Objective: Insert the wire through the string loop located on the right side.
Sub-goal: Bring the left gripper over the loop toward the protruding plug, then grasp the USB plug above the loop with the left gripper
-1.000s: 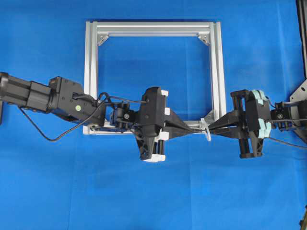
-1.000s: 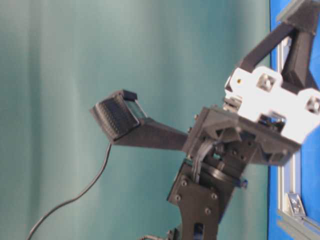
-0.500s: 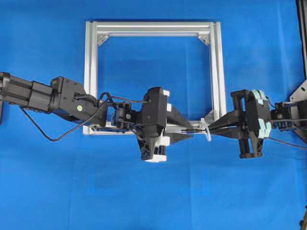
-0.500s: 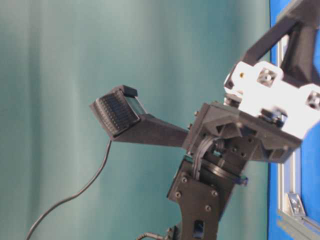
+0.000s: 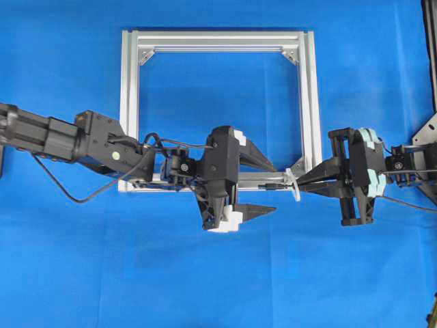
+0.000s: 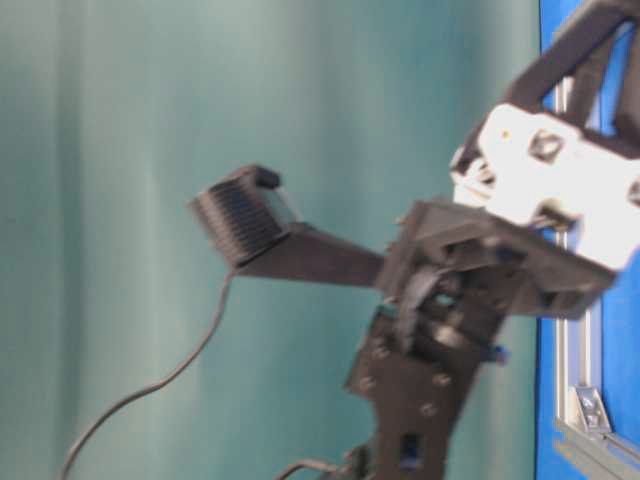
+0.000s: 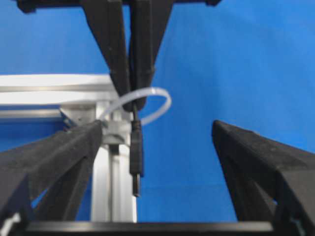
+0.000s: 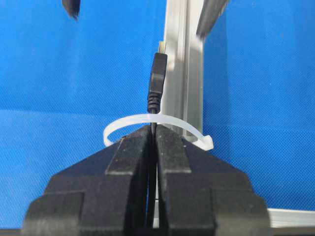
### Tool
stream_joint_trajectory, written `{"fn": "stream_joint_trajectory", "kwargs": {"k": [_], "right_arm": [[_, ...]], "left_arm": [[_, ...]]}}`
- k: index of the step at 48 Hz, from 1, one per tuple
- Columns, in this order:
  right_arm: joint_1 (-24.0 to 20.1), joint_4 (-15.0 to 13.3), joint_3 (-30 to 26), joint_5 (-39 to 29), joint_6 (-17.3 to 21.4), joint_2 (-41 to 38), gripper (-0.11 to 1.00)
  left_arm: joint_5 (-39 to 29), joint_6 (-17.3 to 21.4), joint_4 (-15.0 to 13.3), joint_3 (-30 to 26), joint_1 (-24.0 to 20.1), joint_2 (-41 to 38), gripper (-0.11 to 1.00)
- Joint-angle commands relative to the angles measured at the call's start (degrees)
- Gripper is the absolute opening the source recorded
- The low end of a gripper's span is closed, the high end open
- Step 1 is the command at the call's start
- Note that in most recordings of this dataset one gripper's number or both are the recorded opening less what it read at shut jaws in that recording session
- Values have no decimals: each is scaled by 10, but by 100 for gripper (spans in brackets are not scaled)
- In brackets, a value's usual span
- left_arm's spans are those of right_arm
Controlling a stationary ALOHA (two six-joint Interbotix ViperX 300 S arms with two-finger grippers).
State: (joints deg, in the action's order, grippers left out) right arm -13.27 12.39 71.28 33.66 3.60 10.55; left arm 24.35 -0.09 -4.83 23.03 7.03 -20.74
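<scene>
The thin black flexible wire (image 8: pixel 158 81), with its small dark plug tip, sits through the whitish translucent string loop (image 8: pixel 156 126) at the lower right corner of the silver aluminium frame (image 5: pixel 306 102). From the right wrist view I see the plug poking out past the loop on the far side, running along the frame rail, while the cable just behind it disappears between closed black fingers. So my right gripper (image 8: pixel 154 135) is clamped on the wire, right at the loop, its tips touching or nearly touching the string.

My left gripper (image 5: pixel 266 186) has its fingers spread wide apart, one above and one below the plug (image 7: pixel 136 157), holding nothing. In the left wrist view the plug hangs free in the gap between them, touching neither finger.

I judge the threading itself done, and the step in hand to be the handover: the tip is through and needs to be taken from the left side. Next I would close the left fingers squarely on the plug, then release the right and draw the wire further through, keeping the pull in line so the loop is not dragged or twisted.
</scene>
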Motion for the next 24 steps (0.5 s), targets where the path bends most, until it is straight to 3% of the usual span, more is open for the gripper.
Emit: {"fn": "stream_joint_trajectory", "kwargs": {"k": [1, 24], "right_arm": [[0, -1, -10, 3, -1, 3, -4], [1, -1, -9, 3, -1, 3, -4]], "left_arm": [[4, 0, 2, -19, -3, -6, 88], [4, 0, 1, -31, -4, -34, 88]]}}
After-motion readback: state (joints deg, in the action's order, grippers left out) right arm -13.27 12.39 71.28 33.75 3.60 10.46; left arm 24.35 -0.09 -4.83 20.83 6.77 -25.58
